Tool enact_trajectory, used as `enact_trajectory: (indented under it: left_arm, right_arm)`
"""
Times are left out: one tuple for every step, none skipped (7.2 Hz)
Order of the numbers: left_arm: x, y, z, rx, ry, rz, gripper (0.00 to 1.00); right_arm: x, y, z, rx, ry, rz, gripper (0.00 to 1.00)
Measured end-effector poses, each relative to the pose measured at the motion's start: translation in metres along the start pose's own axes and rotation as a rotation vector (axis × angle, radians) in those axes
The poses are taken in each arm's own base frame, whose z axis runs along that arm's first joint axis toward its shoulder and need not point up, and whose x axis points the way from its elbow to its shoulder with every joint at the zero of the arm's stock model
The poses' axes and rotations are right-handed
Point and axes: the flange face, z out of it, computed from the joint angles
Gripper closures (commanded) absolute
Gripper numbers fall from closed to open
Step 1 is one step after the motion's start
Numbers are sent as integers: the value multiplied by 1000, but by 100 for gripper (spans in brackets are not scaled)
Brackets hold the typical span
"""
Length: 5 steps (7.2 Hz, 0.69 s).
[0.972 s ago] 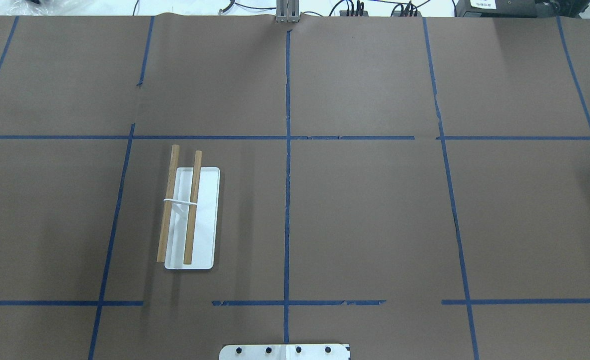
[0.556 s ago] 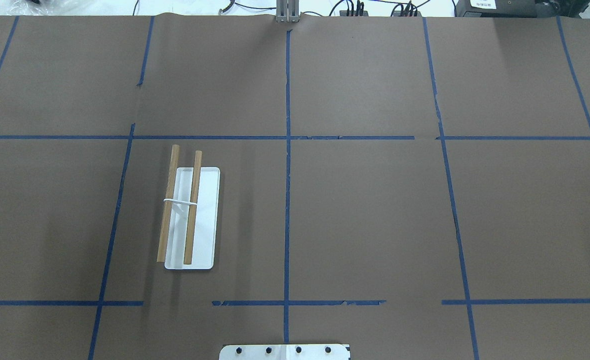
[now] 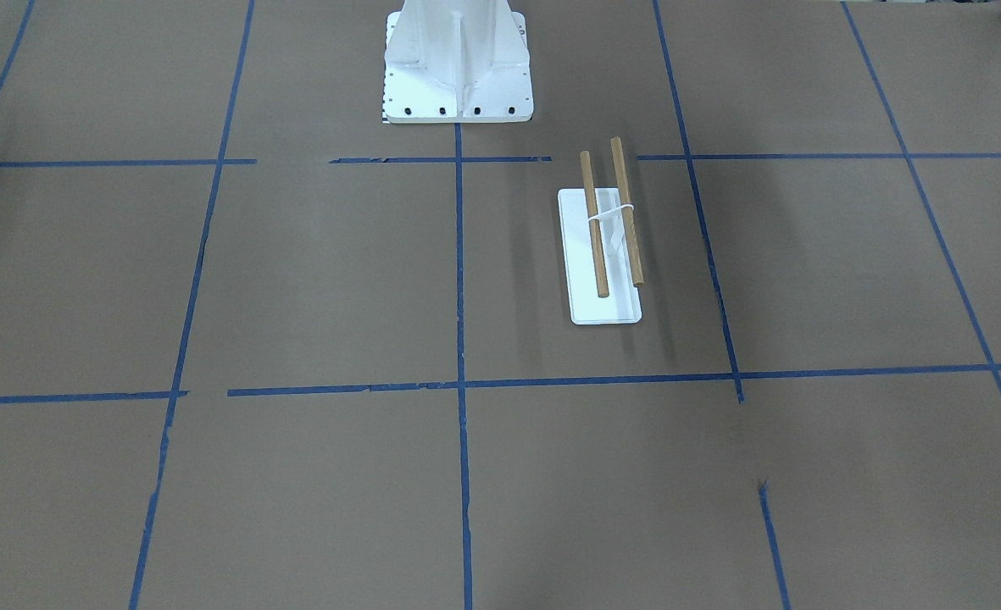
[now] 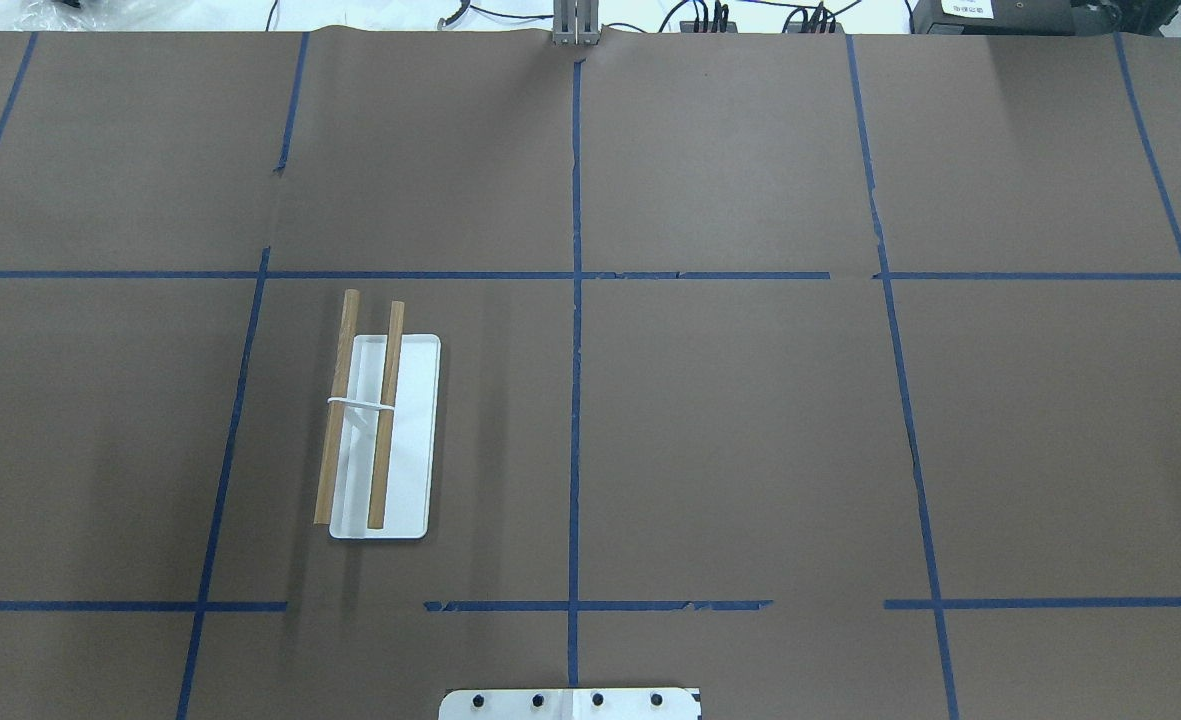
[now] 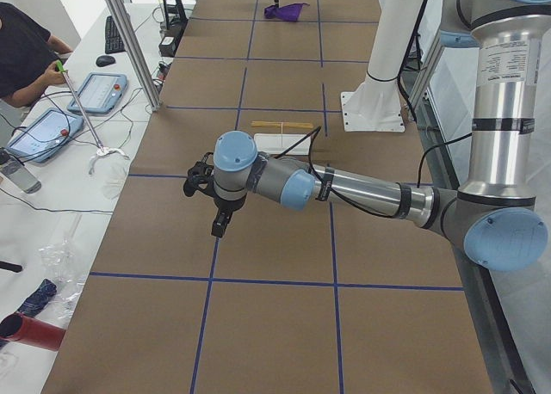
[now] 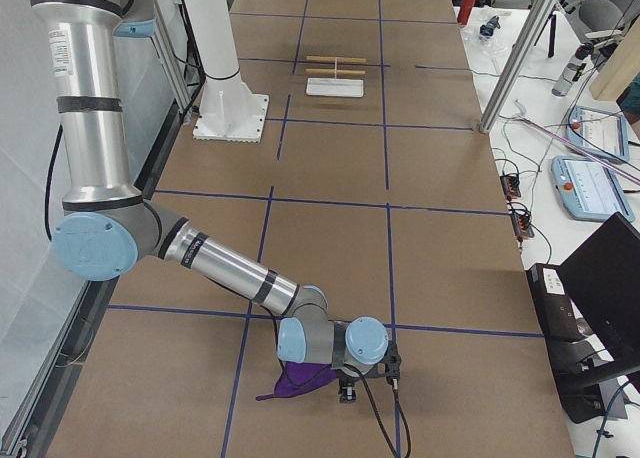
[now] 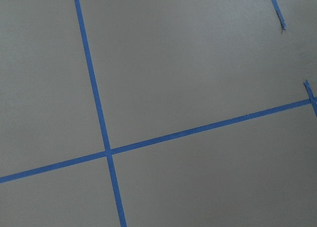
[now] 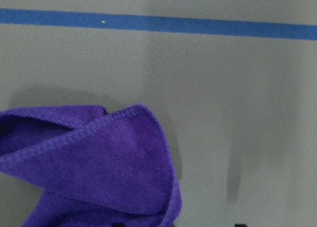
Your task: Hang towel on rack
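Two rack point(image 4: 412, 450) dowels point(image 4: 330, 455) run away from robot base point(image 4: 570, 703); finger state unclear on left gripper point(image 5: 220, 226), right gripper point(image 6: 347, 393).

The table point(image 4: 750, 450) was covered in plain brown paper, marked with a grid of blue tape lines point(image 4: 576, 400). The rack point(image 4: 412, 440) had a white base plate and two light-brown dowels point(image 4: 331, 450). The towel point(image 8: 99, 162) was deep purple, hem stitched in the same colour. The pedestal point(image 3: 458, 59) was white. The left arm point(image 5: 362, 187) was silver-grey with pale blue joint caps.
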Motion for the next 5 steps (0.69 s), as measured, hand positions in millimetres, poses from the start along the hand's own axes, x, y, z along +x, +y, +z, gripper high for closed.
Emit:
enact_trajectory:
  left_arm:
    - [0, 0, 0, 1, 0, 1, 0]
    - [1, 0, -1, 2, 0, 3, 0]
    - [2, -1, -2, 4, 0, 4, 0]
    - [2, -1, -2, 4, 0, 4, 0]
    - [2, 0, -1, 3, 0, 4, 0]
  right_arm:
    - [1, -1, 2, -4, -2, 5, 100]
    - [1, -4, 2, -6, -3, 7, 100]
    - [0, -7, 1, -6, -4, 6, 100]
    - [-3, -11, -1, -2, -10, 3, 100]
    - [-7, -17, -5, 4, -18, -1, 100]
